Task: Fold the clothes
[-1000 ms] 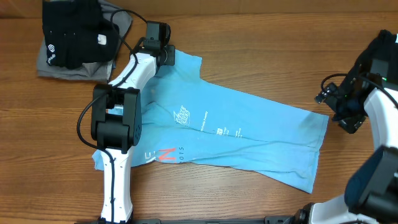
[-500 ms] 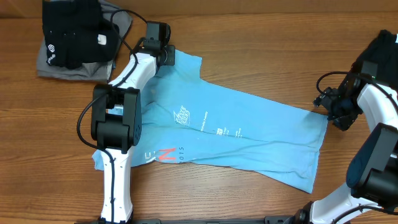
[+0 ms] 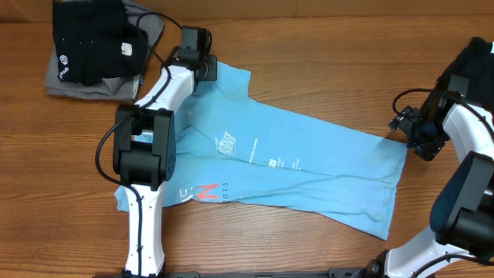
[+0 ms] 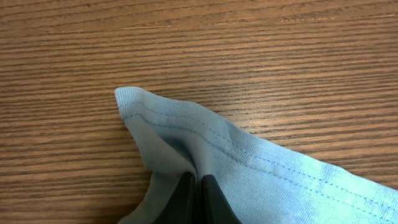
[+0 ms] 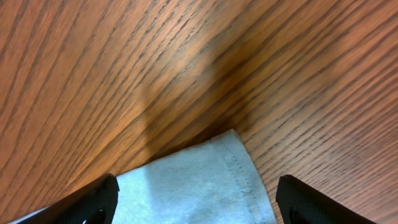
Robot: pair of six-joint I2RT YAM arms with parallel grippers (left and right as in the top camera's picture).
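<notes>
Shirt [image 3: 309, 166] lay spread on table [image 3: 324, 46] | L claw [image 4: 194, 186] was pinched shut on its upper corner hem, prob. anchoring it | R claw [image 5: 196, 199] gaped wide astride opposite corner, holding nothing, lined up to pinch.

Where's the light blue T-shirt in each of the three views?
Overhead: T-shirt spread diagonally across mid-frame.
Left wrist: a hemmed corner pinched in the shut left gripper, lower centre.
Right wrist: another hemmed corner at bottom centre, inside the open right gripper.
Shared landmark: the wood-grain table.
</notes>
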